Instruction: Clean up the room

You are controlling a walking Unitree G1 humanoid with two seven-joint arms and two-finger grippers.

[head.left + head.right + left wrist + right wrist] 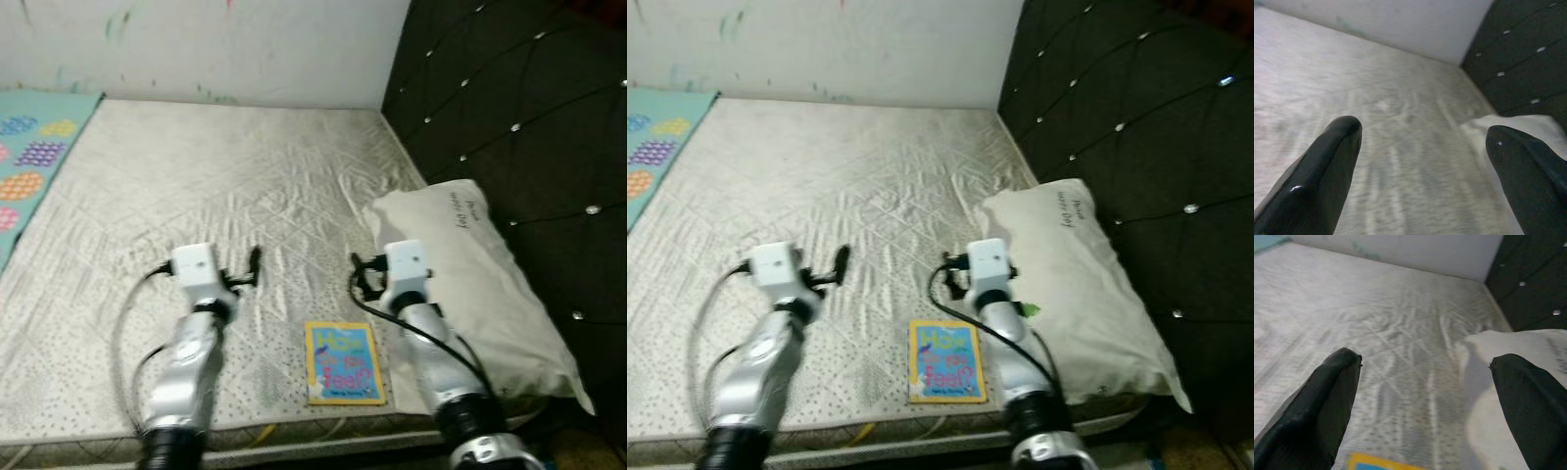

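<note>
A yellow and blue children's book [343, 363] lies flat on the grey quilted mattress [245, 176], near its front edge, between my two arms. My left gripper [251, 266] hovers well above the mattress to the left of the book and a little beyond it; its fingers [1327, 161] stand wide open with nothing between them. My right gripper [360, 274] hangs just beyond the book's far right corner, next to the white pillow [480, 284], and is also open and empty. The book's top edge [1381, 463] shows under the right wrist.
A dark tufted headboard [519, 98] rises along the right side behind the pillow. A teal mat with coloured dots [29, 157] lies along the mattress's left edge. A white wall [196, 39] closes off the far side.
</note>
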